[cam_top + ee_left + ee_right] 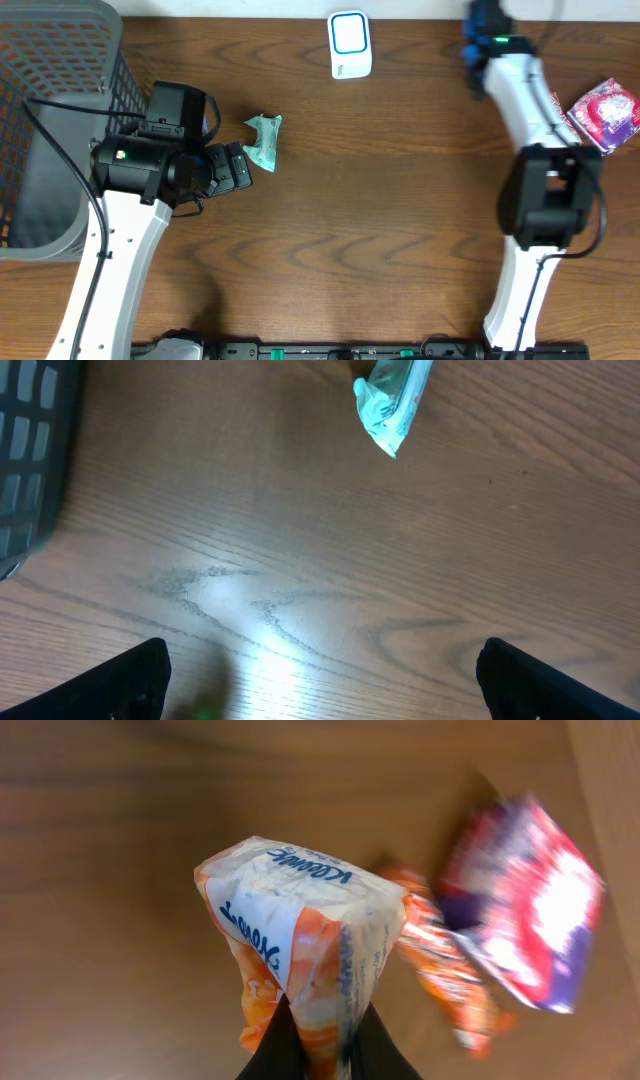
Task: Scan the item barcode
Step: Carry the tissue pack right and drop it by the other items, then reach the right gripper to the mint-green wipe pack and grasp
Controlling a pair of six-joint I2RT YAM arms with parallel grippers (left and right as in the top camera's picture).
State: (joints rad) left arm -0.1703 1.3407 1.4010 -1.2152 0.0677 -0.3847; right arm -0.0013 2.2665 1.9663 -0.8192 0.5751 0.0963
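Right hand (325,1052) pinches an orange-white packet (300,925); left hand (320,678) gapes wide.

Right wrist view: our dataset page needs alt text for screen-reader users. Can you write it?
The right gripper, shut, pinches an orange-and-white packet with blue lettering, held close to the camera. Behind it, blurred, a red, white and purple packet lies on the brown wooden table.
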